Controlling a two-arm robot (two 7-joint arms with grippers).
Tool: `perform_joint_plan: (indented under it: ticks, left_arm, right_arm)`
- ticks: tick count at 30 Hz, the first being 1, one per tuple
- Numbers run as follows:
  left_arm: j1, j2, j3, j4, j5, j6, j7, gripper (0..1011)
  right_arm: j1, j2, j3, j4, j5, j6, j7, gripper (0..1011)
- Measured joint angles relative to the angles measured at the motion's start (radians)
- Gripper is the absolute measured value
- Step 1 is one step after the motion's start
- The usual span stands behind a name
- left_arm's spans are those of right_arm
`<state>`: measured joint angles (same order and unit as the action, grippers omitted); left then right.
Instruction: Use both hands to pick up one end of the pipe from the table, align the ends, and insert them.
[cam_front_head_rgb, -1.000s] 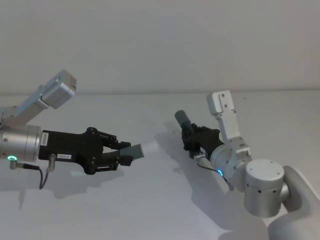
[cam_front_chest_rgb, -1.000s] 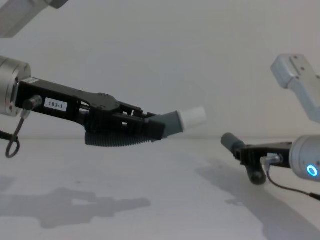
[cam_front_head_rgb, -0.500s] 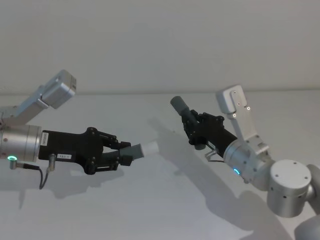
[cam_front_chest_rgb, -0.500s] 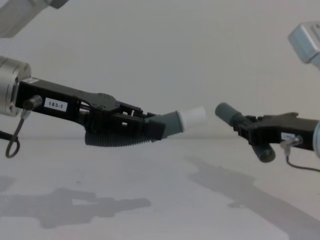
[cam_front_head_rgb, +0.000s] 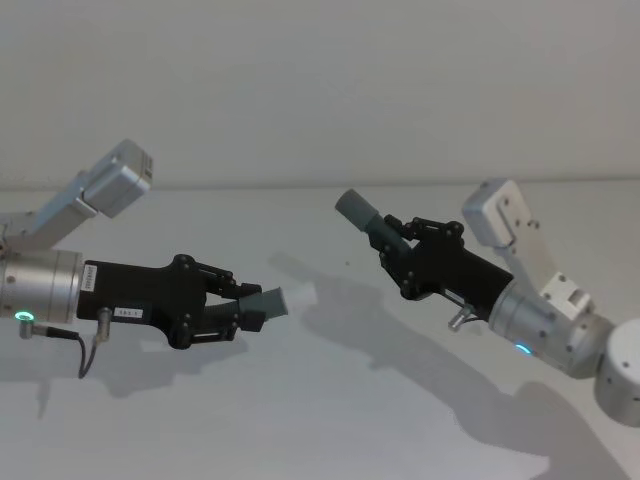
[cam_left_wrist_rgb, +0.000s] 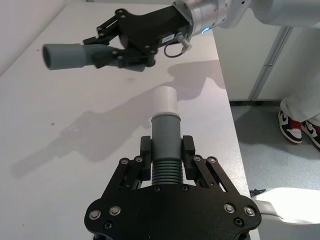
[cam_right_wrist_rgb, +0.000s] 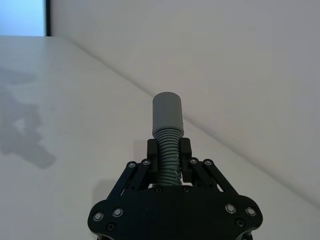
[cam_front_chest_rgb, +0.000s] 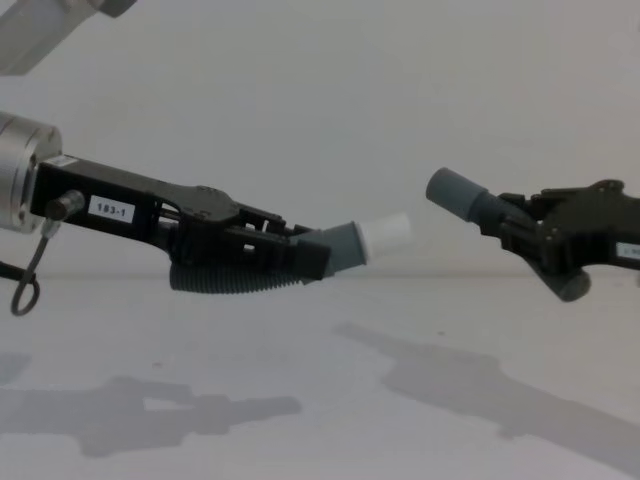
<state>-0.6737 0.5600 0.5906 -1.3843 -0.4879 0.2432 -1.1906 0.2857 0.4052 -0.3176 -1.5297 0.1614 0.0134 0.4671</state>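
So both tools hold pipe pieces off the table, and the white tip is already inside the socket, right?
No: the chest view shows a gap between the white tip and the socket. The left tool and right tool do hold pipe pieces off the table.

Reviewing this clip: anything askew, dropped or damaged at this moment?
Nothing dropped or damaged. The left hand grips the white-tipped pipe piece, the right hand the socket-cuff piece, both clear of the table. The ends are apart and not yet in line: in the chest view the cuff sits higher than the tip.
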Motion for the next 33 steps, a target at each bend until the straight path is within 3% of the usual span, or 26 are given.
perform_joint_plan:
  ticks: [14, 26, 33]
  left_arm:
    - [0.000, 0.000, 0.000, 0.000, 0.000, 0.000, 0.000, 327]
    - [0.000, 0.000, 0.000, 0.000, 0.000, 0.000, 0.000, 327]
    - [0.000, 0.000, 0.000, 0.000, 0.000, 0.000, 0.000, 327]
  right_arm:
    - [-0.005, 0.160, 0.011, -0.021, 0.074, -0.182, 0.224, 226]
    - [-0.009, 0.290, 0.038, -0.018, 0.216, -0.344, 0.460, 226]
    - [-0.005, 0.336, 0.041, -0.012, 0.296, -0.417, 0.580, 226]
